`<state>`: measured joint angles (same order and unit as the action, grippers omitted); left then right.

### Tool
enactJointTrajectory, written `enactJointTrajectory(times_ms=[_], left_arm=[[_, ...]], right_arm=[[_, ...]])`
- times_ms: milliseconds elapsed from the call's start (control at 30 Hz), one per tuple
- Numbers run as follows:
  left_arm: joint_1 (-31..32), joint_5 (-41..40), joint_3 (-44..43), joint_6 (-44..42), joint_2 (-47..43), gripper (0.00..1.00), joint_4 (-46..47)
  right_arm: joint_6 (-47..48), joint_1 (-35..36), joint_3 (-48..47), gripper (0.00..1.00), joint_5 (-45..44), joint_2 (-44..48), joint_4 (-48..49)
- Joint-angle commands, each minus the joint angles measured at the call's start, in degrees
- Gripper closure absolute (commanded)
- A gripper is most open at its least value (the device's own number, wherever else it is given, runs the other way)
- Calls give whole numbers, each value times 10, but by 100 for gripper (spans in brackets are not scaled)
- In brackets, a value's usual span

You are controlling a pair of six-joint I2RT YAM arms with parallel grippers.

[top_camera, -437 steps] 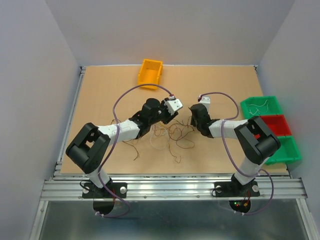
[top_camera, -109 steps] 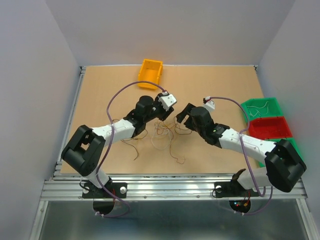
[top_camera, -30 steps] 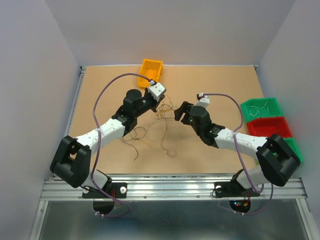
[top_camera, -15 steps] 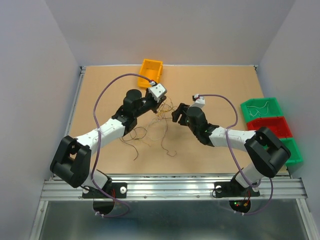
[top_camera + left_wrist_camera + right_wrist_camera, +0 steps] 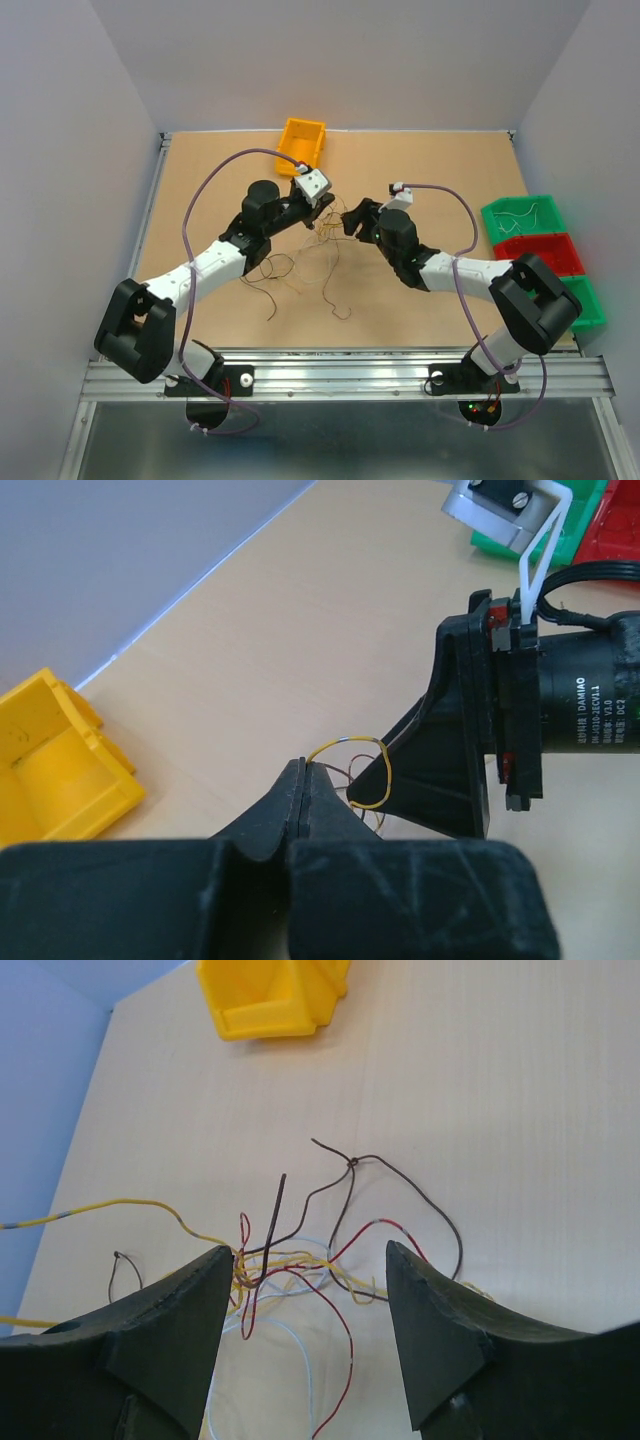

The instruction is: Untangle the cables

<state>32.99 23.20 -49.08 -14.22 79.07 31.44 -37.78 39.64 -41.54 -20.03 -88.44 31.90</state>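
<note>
- Since the earliest frame both arms have been stretched further across the table [image 5: 450, 170]; the right claw [image 5: 352, 218] has been brought close to the left claw [image 5: 325, 212], and the cables [image 5: 325, 238] have been drawn along between them, nearer the yellow bin [image 5: 300, 145].
- Left claw is pressed shut, a yellow strand pinched at its tips; right claw is spread wide and empty, the knot just beyond its tips.
- One strand is judged held so that another may be pulled free; next, a single strand must be picked by the right claw and drawn away.
- Which strands cross cannot be told; nor whether the knot hangs clear of the table.
</note>
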Motion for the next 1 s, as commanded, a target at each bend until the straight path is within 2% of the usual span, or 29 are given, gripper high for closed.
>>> enactJointTrajectory(times_ms=[0, 67, 100, 267, 333, 433, 533, 600, 700, 767, 867, 967], left_arm=[[1, 24, 7, 14, -37, 100, 27], [1, 31, 7, 16, -38, 100, 27], [1, 34, 7, 16, -38, 100, 27], [1, 33, 7, 17, -40, 100, 27], [1, 28, 7, 18, -41, 100, 27], [1, -2, 5, 18, -37, 100, 27], [1, -36, -5, 10, -15, 100, 23], [1, -61, -20, 9, 24, 100, 0], [-6, -164, -117, 21, 116, 100, -82], [-18, -160, -159, 33, 189, 100, -137], [-37, -135, -225, 38, 249, 100, -180], [-36, -118, -276, 31, 310, 100, -231]], right_arm=[[-4, -8, -14, 32, 18, -6, 54], [-3, -10, -14, 33, 27, -8, 62], [-2, -11, -13, 42, 36, -9, 65], [-10, -19, -16, 70, 86, -24, 78], [-10, -23, -23, 99, 121, -34, 80], [-13, -25, -17, 99, 118, -11, 79], [-8, -28, 19, 99, 50, 45, 76], [2, -30, 39, 100, 9, 129, 63], [16, -30, 52, 100, -88, 256, -1], [38, -29, 59, 99, -116, 350, -41], [54, -29, 64, 99, -176, 436, -89], [72, -29, 67, 100, -189, 531, -106]])
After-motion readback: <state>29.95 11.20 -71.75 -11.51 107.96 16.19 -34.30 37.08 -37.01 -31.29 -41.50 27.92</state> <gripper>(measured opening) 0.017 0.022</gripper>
